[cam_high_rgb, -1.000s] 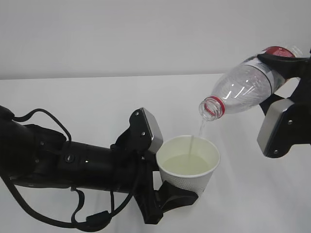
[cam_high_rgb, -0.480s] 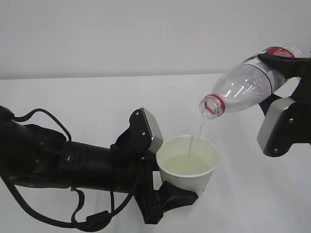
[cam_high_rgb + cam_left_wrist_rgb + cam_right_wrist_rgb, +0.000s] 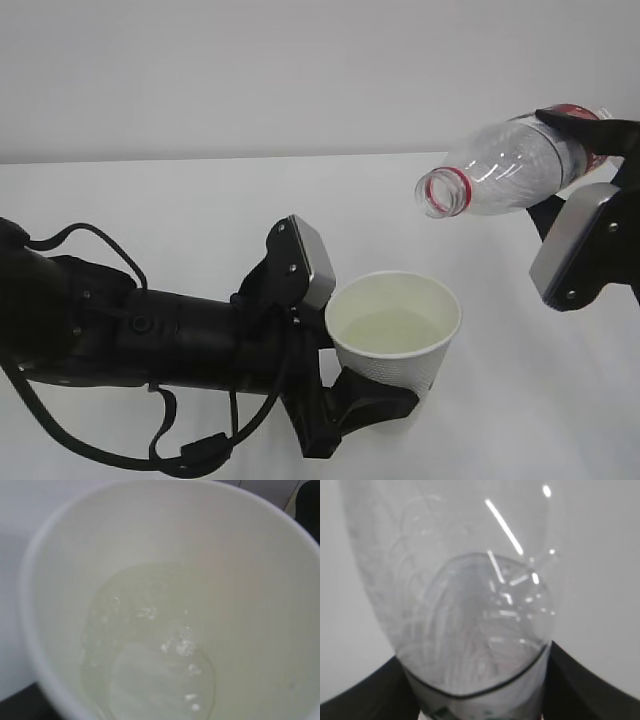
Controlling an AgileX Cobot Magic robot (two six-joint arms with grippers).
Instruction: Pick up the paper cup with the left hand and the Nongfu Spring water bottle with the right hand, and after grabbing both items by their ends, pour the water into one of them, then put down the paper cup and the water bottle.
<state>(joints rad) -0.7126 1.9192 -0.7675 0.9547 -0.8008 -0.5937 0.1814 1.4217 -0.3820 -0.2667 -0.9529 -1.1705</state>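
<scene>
The left tool [image 3: 385, 385] is gripping the paper cup [image 3: 395, 335] around its lower part, holding it upright above the white counter [image 3: 180, 210], toward the near edge. The cup is sitting partly filled with water [image 3: 385, 332]; in the left wrist view the water [image 3: 150, 655] is lying pale in the bottom with a few small bubbles on it. The right tool [image 3: 590, 140] is clamping the water bottle [image 3: 500, 175] by its base end, up by the counter's right edge. The bottle is lying nearly level in the air, its open, red-ringed mouth pointing left and sitting higher than the cup and a little to its right, well apart from the rim. No stream is falling from it. In the right wrist view the bottle [image 3: 470, 605] is looking clear and mostly drained.
</scene>
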